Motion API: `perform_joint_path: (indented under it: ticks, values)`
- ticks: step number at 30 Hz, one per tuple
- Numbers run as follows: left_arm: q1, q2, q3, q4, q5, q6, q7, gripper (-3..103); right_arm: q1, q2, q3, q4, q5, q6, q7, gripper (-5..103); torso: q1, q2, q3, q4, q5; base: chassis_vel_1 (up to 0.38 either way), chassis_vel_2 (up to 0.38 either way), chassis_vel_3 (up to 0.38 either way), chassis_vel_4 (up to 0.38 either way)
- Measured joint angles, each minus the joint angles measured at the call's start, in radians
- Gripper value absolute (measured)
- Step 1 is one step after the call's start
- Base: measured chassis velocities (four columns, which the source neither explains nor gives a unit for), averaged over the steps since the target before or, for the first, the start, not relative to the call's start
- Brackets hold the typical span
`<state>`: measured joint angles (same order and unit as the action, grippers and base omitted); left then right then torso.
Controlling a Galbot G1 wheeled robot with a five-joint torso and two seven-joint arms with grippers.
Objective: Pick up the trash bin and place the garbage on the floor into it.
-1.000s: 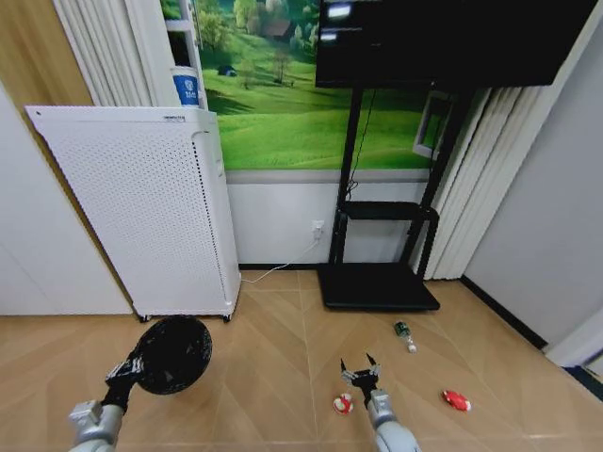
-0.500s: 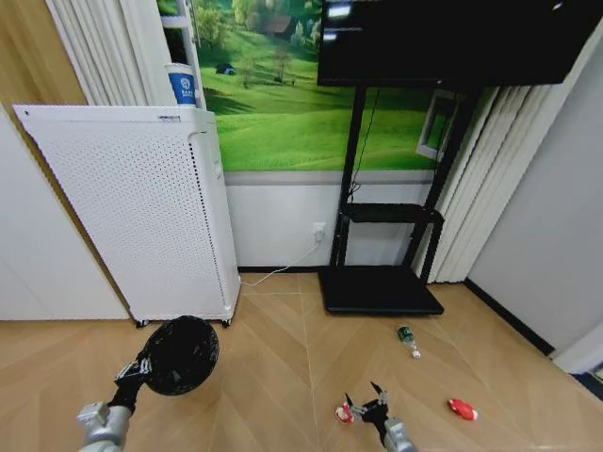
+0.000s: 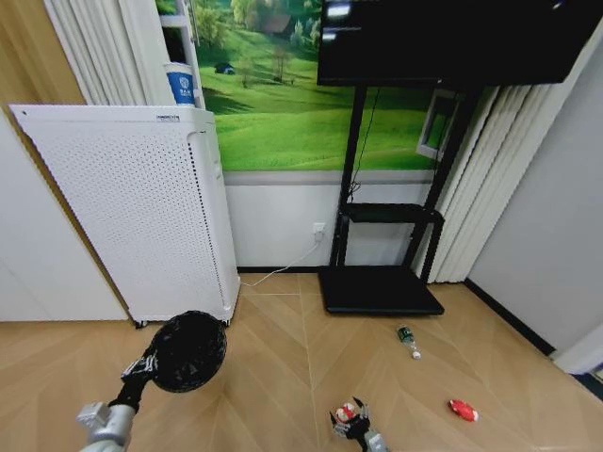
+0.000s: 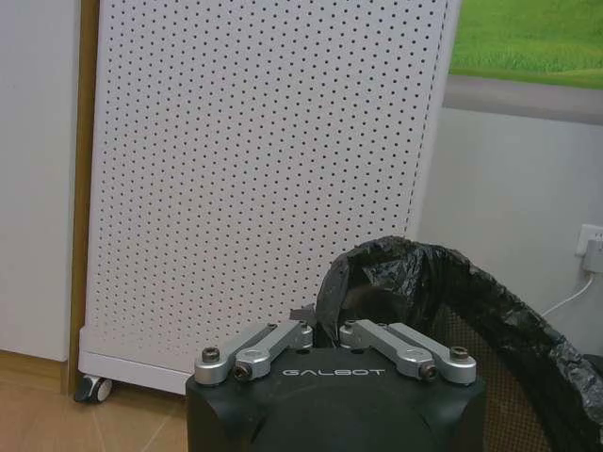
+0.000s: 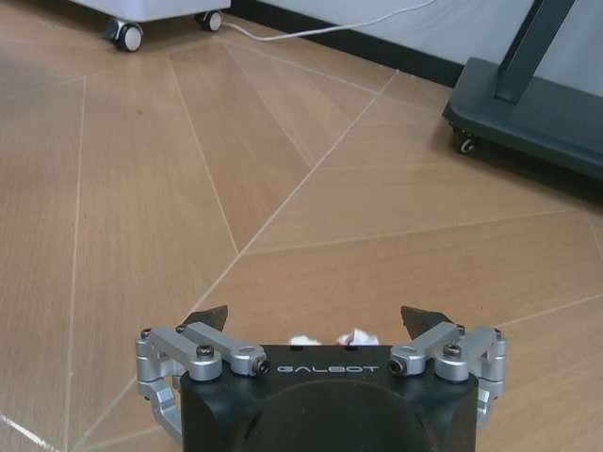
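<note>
Down by the floor, the right gripper (image 3: pixel 352 428) hangs spread open over a red-and-white wad (image 3: pixel 346 412); from the right wrist, its fingers (image 5: pixel 205 316) stand wide apart with the pale top of that wad (image 5: pixel 357 336) peeking up between them, just beyond the gripper body. Whether the tips touch the wad, I cannot tell. To the left, the left gripper (image 3: pixel 139 369) is clenched on the rim of the bin (image 3: pixel 188 350), holding it off the floor with its mouth facing up; the left wrist view shows the fingers (image 4: pixel 273 337) pinched together on the crinkled black liner at the bin's (image 4: pixel 471 320) edge. Farther right on the wood floor lies a second wad (image 3: pixel 462 410), well apart from the first, and beyond both lies the green bottle (image 3: pixel 406 338), near the black base of the TV stand (image 3: pixel 380 287). Behind the bin stands the white cabinet (image 3: pixel 132 207) on castors, with a white cable (image 3: pixel 283 266) running along the wall.
</note>
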<state>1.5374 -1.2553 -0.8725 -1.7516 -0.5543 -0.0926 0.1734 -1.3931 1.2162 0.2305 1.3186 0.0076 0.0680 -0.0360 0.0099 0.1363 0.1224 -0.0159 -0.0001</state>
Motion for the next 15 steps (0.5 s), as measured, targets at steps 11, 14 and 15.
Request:
perform_joint_path:
  ticks: [11, 14, 15]
  values:
    - [0.005, -0.005, 0.001, 0.001, 0.001, -0.002, 0.000, 7, 0.066, 0.045, -0.017, -0.143, -0.064, 0.027, -0.006, 100, 0.000, 0.000, 0.000, 0.0000, 0.0002, 0.000, 0.000, 0.000, 0.000]
    - [0.010, -0.007, 0.001, -0.002, 0.001, -0.003, 0.001, 7, 0.086, 0.056, -0.020, -0.177, -0.074, 0.030, -0.003, 100, 0.000, 0.000, 0.000, 0.0000, 0.0001, 0.000, 0.000, 0.000, 0.000]
    - [0.010, -0.007, 0.001, -0.002, 0.001, -0.003, 0.001, 7, 0.086, 0.056, -0.020, -0.177, -0.074, 0.030, -0.003, 100, 0.000, 0.000, 0.000, 0.0000, 0.0001, 0.000, 0.000, 0.000, 0.000]
